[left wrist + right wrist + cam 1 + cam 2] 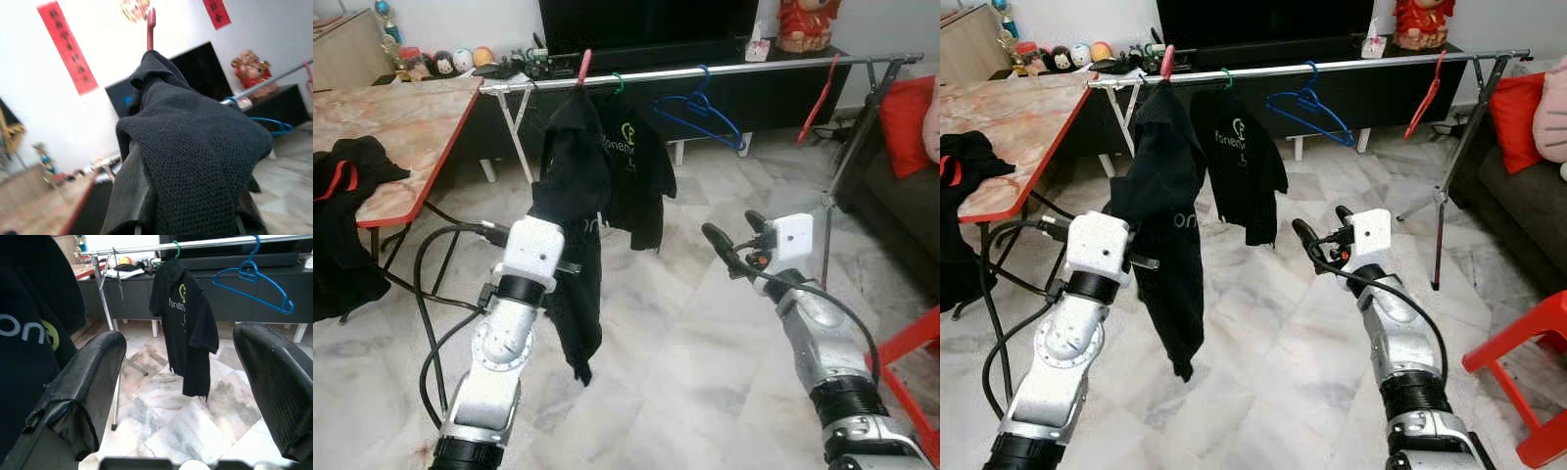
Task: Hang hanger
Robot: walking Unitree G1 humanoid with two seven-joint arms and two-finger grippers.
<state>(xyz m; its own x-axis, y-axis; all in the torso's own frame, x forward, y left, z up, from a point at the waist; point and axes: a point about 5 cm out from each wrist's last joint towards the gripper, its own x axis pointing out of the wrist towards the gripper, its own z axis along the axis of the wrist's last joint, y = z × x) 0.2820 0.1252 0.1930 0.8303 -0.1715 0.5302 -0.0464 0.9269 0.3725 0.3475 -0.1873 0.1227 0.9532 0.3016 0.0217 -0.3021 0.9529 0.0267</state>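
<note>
Landmark: metal rail [724, 70] across room, in front of dark TV cabinet [773, 93].

Pink hanger [583, 67] not yet hooked, in front of rail's left end, carrying black shirt [570, 196]. Left gripper [570, 262] against shirt's upper half; fingers buried in cloth, cannot tell whether spread or pinched.

Right gripper [732, 238] below rail's middle, fingers [80, 387] spread wide, holding nothing.

Along rail rightward: second black shirt [636, 176] on green hanger [618, 82], bare blue hanger [700, 113], red hanger [819, 98].

Left of rail: marble-top table [401, 127] with dark clothes [347, 171]. Right of rail: red chair [911, 362].
</note>
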